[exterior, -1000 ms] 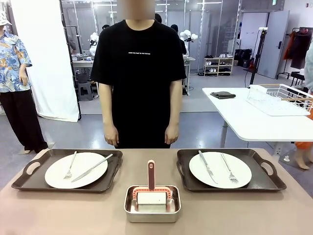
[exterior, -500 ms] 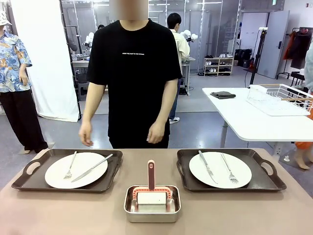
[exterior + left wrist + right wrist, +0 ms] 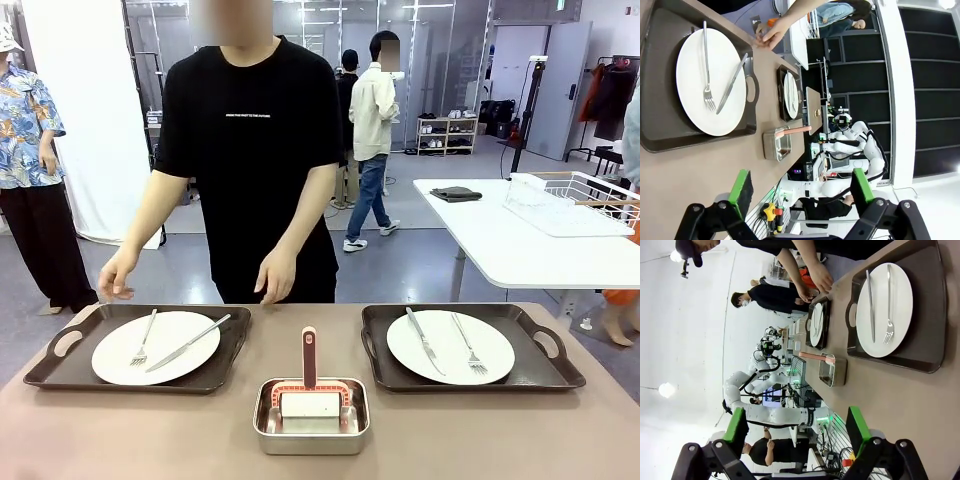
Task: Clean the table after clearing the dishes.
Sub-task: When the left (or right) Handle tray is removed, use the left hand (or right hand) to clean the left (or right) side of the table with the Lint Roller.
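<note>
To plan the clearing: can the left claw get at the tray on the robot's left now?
Probably yes: the left claw is open, and nothing stands before the near rim of the left tray. The person's hands hover by its far edge.

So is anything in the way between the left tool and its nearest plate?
Nothing visible. In the left wrist view, bare table lies between the open left tool and the plate. The person's hand is past its tray.

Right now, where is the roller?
In the front view, the roller sits in the steel pan on the table, centred between the left tray and right tray.
</note>
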`<action>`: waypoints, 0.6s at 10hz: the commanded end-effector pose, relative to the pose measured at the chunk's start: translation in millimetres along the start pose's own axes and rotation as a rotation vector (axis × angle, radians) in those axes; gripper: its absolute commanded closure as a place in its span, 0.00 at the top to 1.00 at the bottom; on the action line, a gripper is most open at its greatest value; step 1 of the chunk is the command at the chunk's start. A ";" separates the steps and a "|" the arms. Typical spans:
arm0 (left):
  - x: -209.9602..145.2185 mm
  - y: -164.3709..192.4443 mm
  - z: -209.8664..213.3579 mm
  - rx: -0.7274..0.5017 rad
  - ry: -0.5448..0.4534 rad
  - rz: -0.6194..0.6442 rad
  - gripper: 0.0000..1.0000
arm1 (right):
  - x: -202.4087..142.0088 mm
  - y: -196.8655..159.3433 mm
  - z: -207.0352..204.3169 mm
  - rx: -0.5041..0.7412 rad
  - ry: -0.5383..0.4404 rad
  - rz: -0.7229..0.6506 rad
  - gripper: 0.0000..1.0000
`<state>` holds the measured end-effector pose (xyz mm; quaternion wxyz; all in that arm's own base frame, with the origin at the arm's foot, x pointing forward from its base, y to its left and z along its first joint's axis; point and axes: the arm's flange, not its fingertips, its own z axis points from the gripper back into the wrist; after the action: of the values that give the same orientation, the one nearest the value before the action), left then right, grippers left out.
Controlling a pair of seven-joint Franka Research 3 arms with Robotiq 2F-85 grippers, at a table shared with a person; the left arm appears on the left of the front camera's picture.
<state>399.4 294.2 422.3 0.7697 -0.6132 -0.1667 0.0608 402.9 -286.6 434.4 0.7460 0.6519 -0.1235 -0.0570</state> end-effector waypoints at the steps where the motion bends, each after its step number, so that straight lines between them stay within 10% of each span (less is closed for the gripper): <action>1: -1.0 -0.9 3.0 -0.014 -0.008 -0.001 1.00 | -1.5 1.8 1.3 0.004 0.000 0.002 1.00; 6: -1.0 -0.9 3.0 -0.014 -0.008 -0.001 1.00 | -1.5 1.8 1.3 0.004 0.000 0.002 1.00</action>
<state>399.4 294.2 422.3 0.7697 -0.6132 -0.1667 0.0608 402.9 -286.6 434.4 0.7460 0.6519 -0.1235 -0.0570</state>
